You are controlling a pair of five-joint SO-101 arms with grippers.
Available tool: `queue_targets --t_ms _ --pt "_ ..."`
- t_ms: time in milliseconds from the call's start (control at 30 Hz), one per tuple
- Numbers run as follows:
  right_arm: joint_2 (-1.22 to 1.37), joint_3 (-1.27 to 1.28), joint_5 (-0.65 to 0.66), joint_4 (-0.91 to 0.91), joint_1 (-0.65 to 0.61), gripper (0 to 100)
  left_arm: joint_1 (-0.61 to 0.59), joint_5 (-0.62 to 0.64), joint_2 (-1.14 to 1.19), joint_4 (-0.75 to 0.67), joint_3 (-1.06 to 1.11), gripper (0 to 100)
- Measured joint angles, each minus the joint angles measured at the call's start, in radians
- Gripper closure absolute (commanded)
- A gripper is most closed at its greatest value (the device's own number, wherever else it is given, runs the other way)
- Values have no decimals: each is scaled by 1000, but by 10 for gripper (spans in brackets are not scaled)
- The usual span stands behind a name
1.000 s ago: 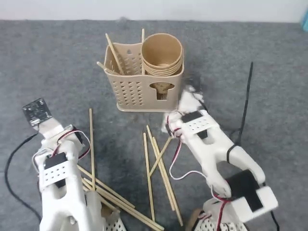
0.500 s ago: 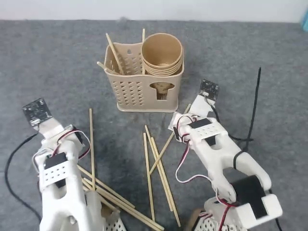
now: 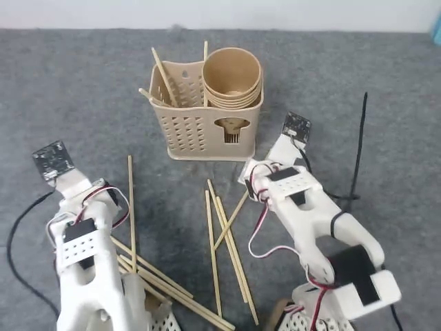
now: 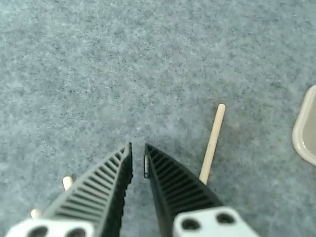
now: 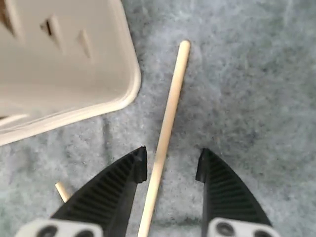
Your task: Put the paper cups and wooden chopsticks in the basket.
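While the paper cups point(image 3: 232, 76) sit stacked in the basket point(image 3: 200, 131), the right gripper point(image 5: 170, 158) straddles one wooden chopstick point(image 5: 173, 94) just beside the basket's near corner.

Its jaws are spread with the stick between them but not yet pinched, probably lined up to close across it. The left gripper point(image 4: 137, 148), well away from the basket, has its jaws pressed almost together on nothing, beside another chopstick point(image 4: 212, 143), so it looks parked. A few chopsticks already lean inside the basket point(image 3: 164, 76) next to the cups, while many more lie scattered point(image 3: 227, 241) in front of it. The basket's wall point(image 5: 64, 64) sits close to one jaw and may crowd the grasp.
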Motion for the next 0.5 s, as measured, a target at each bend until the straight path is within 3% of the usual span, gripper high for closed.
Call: queue_targets --t_ms 67,500 --pt "26 -35 0 37 6 990 0 0 0 0 0 960" --pt "78 -118 0 196 78 991 0 0 0 0 0 961"
